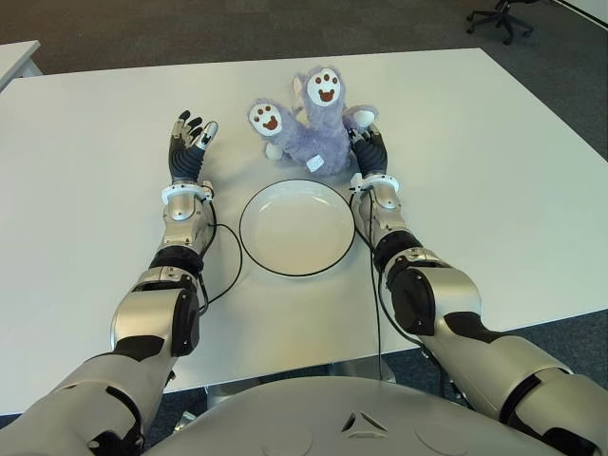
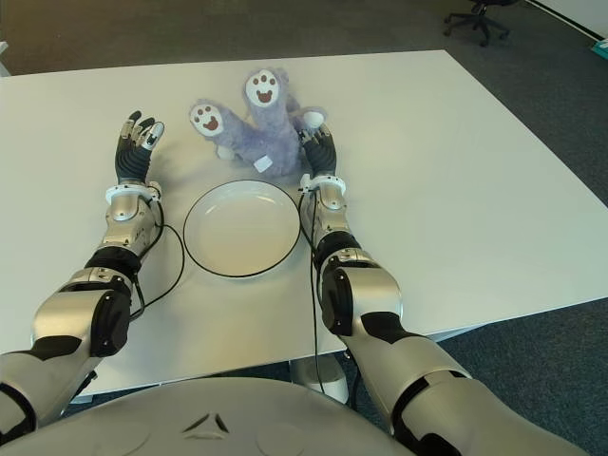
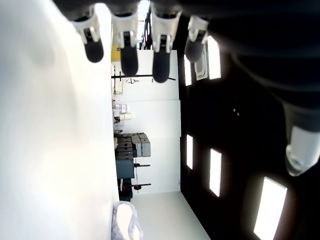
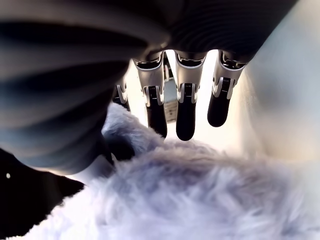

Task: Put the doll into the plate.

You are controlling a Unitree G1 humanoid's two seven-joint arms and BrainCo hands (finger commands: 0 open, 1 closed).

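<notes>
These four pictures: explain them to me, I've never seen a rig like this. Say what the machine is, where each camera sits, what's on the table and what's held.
This is a humanoid robot with two arms ending in fingered hands. The two wide pictures come from cameras in its head, looking down at a white table. The two close-ups come from cameras on its wrists.

On the table lie an empty white plate and, just beyond it, a purple plush doll with its paws up.

The right hand is against the doll's side, fingers straight over the fur, not closed on it. The left hand is open left of the plate and holds nothing.
</notes>
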